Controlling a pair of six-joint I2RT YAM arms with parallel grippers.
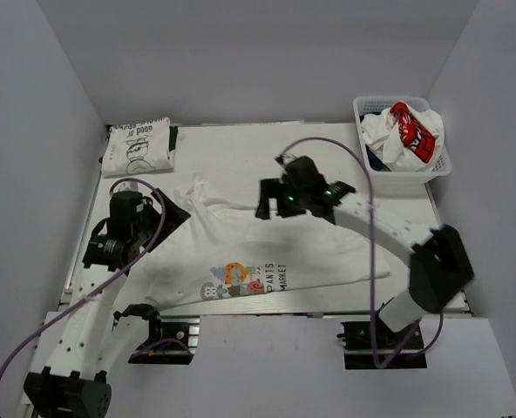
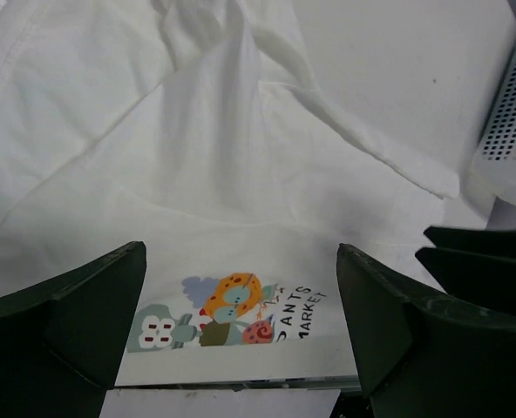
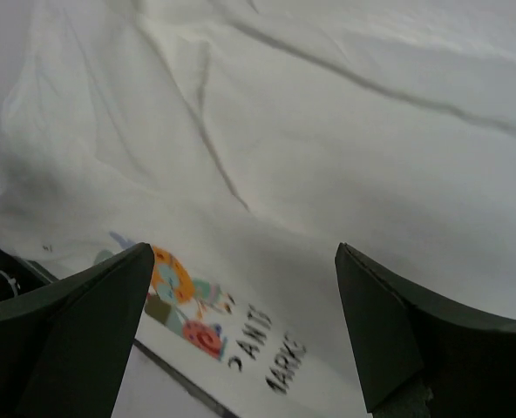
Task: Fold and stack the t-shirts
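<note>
Soft, matt, creased white cloth is seen in the cartoon-print t-shirt (image 1: 319,252); perforated white plastic in the lattice basket (image 1: 408,181); a smooth matt finish on the table (image 1: 232,152).

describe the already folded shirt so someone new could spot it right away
Look at the white table, then its far left corner, across from the lattice basket at far right. A folded white t-shirt lies there as a compact rectangle. Unlike the spread-out tee mid-table with its colourful cartoon, this one bears a black line drawing and black lettering.
</note>
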